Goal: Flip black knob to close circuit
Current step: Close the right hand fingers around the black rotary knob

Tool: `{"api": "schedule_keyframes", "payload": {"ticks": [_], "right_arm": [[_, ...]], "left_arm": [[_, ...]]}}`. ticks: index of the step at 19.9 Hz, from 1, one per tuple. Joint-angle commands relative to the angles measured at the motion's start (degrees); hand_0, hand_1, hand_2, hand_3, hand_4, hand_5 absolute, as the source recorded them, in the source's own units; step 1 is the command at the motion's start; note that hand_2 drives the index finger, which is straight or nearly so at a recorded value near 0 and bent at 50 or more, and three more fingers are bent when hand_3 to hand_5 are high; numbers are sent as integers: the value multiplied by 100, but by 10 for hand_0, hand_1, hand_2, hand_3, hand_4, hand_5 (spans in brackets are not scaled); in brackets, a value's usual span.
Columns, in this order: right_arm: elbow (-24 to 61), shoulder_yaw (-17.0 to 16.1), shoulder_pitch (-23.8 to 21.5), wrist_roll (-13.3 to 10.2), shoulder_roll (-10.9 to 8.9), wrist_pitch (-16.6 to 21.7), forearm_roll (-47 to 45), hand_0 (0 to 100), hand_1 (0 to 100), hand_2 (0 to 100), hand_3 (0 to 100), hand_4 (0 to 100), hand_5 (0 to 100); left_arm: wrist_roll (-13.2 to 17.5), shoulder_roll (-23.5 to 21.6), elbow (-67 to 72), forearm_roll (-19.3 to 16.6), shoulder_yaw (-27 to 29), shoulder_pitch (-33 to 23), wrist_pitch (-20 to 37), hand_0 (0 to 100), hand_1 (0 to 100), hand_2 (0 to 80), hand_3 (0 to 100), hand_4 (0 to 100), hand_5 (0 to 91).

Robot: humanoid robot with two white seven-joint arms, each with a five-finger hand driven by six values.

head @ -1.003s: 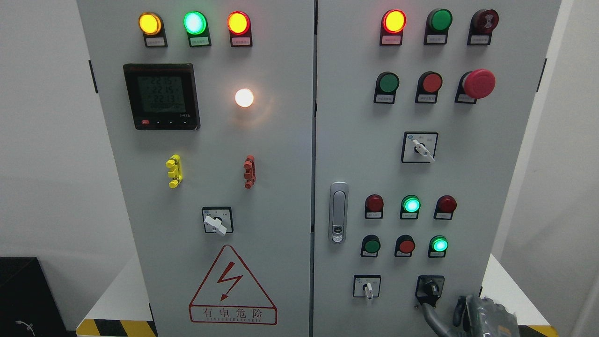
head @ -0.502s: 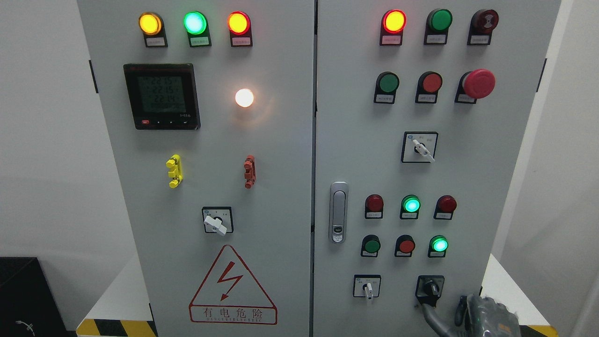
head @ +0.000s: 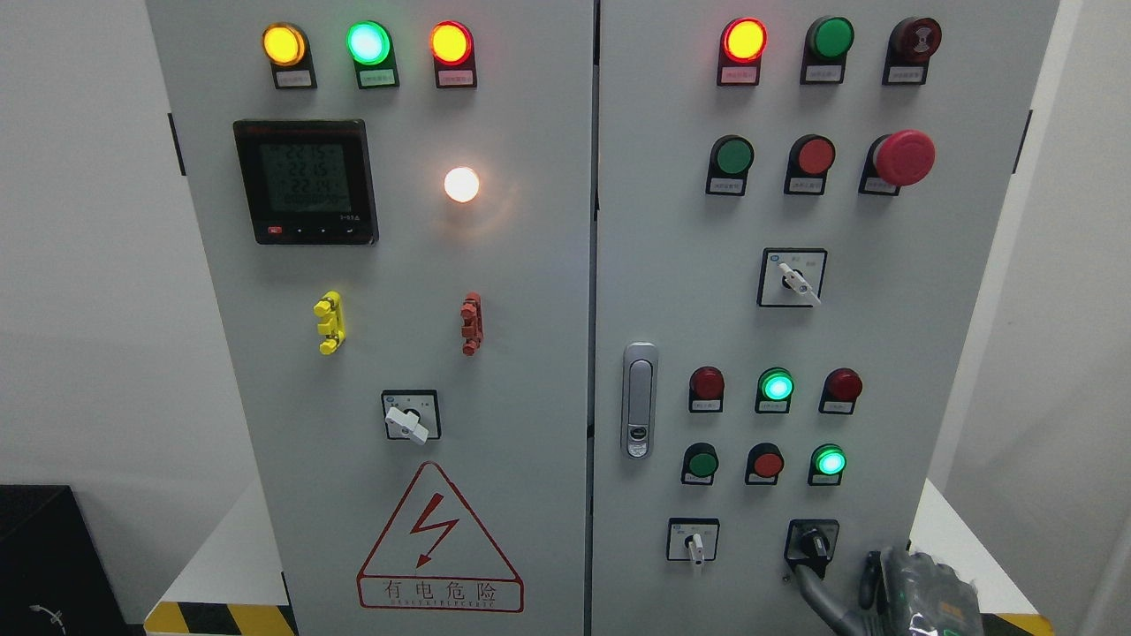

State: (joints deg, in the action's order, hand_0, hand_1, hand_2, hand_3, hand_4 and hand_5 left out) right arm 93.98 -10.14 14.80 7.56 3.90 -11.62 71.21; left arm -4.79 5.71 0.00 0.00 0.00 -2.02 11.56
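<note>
The black knob [head: 813,542] sits on a black square plate at the lower right of the right cabinet door [head: 671,265], its handle pointing roughly downward. My right hand [head: 848,594] comes in at the bottom right corner, just below and to the right of the knob. One long grey finger [head: 811,590] stretches up-left, its tip just under the knob's plate. The hand holds nothing and most of it is cut off by the picture's bottom edge. My left arm is out of view.
A white-handled selector switch [head: 694,541] sits left of the knob. Green-lit lamps [head: 829,461] and red buttons [head: 767,463] are above it. A door latch [head: 638,399] is further left. The left door carries a meter [head: 306,182] and a warning triangle [head: 438,541].
My right hand has slid slightly right and up at the bottom edge. The knob has not turned. The meter digits flicker.
</note>
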Motion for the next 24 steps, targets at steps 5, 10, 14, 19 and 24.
{"api": "schedule_keyframes", "payload": {"ticks": [5, 10, 14, 19, 24], "right_arm": [[-20, 3, 6, -9, -12, -24, 25, 0, 114, 785, 953, 776, 779], [-20, -5, -12, -9, -21, -15, 25, 0, 119, 783, 953, 777, 780], [-20, -41, -12, -9, -29, -15, 16, 0, 122, 784, 952, 777, 780], [-20, -58, 6, -9, -30, -15, -2, 0, 127, 783, 952, 777, 780], [-28, -58, 14, -9, -38, -24, -2, 0, 129, 783, 951, 777, 780]], "left_arm": [[-5, 0, 123, -123, -123, 0, 4, 0, 0, 0, 0, 0, 0], [-5, 0, 123, -123, -123, 0, 4, 0, 0, 0, 0, 0, 0], [-5, 0, 123, -123, -123, 0, 4, 0, 0, 0, 0, 0, 0], [-5, 0, 123, -123, -123, 0, 4, 0, 0, 0, 0, 0, 0], [-5, 0, 123, -123, -123, 0, -5, 0, 0, 0, 0, 0, 0]]}}
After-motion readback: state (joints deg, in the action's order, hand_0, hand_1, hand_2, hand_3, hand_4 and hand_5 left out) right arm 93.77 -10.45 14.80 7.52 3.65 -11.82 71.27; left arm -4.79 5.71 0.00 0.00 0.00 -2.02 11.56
